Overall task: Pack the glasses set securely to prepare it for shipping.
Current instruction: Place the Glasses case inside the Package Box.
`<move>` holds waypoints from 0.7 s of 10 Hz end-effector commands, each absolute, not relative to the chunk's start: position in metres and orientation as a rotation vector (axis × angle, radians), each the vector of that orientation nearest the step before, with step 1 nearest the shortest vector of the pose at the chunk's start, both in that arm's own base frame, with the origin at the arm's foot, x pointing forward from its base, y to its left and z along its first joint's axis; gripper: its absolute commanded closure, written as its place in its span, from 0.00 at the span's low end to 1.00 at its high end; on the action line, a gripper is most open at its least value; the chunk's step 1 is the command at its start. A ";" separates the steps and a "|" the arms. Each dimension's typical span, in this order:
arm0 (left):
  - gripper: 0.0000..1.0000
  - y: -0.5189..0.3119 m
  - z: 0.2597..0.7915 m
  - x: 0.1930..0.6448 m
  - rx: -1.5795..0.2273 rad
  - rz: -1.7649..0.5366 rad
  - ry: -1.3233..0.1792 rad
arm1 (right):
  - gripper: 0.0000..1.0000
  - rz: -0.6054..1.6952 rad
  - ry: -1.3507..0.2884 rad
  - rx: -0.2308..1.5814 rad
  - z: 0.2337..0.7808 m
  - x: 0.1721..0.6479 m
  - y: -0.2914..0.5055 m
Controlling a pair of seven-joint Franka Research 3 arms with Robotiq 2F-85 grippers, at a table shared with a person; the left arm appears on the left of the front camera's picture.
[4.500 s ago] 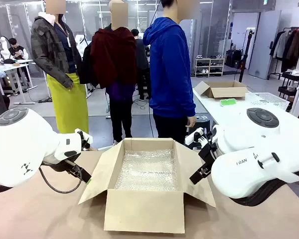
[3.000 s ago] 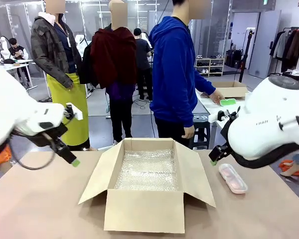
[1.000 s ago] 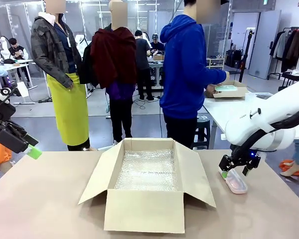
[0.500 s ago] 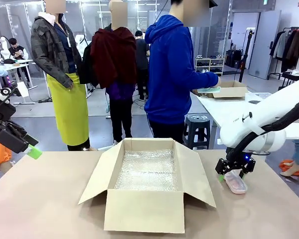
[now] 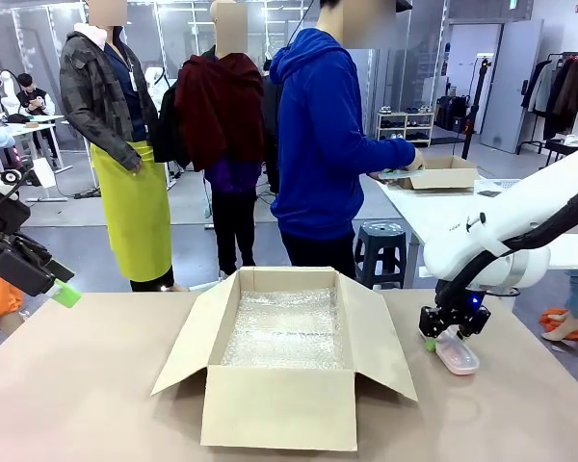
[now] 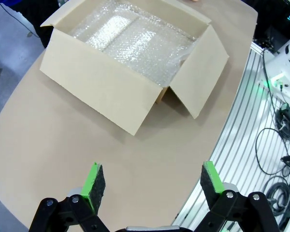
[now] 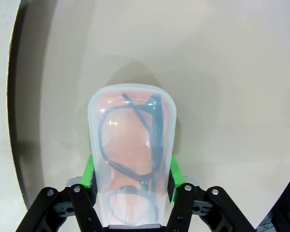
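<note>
The right gripper [image 7: 131, 170] clamped the pale pink glasses case [image 7: 130, 140] across its long sides; probably light, slick, crackable plastic, wanting a gentle squeeze. The left gripper [image 6: 152, 180] gaped, empty.

Left gripper [image 6: 150, 176]: raised at far left, 2 fingers spread wide apart. Right gripper [image 5: 450, 334]: pointed down at far right, 2 pads pressed against sides of pale pink case [image 7: 130, 140].
</note>
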State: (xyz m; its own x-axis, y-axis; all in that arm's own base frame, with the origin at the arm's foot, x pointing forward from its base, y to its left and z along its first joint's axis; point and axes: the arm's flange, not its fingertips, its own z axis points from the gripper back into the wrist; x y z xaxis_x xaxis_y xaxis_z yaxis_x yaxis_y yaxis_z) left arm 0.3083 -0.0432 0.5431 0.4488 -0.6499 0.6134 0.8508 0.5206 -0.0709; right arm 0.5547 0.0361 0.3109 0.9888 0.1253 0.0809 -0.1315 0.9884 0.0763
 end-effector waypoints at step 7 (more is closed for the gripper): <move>0.00 -0.042 0.544 0.309 -0.416 -0.981 -0.581 | 0.65 0.463 -0.141 -0.005 0.453 0.535 0.089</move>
State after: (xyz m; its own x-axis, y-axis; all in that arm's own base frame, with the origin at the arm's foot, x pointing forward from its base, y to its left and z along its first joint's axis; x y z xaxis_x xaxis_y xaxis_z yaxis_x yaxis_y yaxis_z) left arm 0.3083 -0.0433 0.5434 0.4482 -0.6502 0.6135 0.8509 0.5206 -0.0700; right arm 0.5350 0.0787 0.4344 0.9338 0.3235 0.1525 -0.3262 0.9453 -0.0078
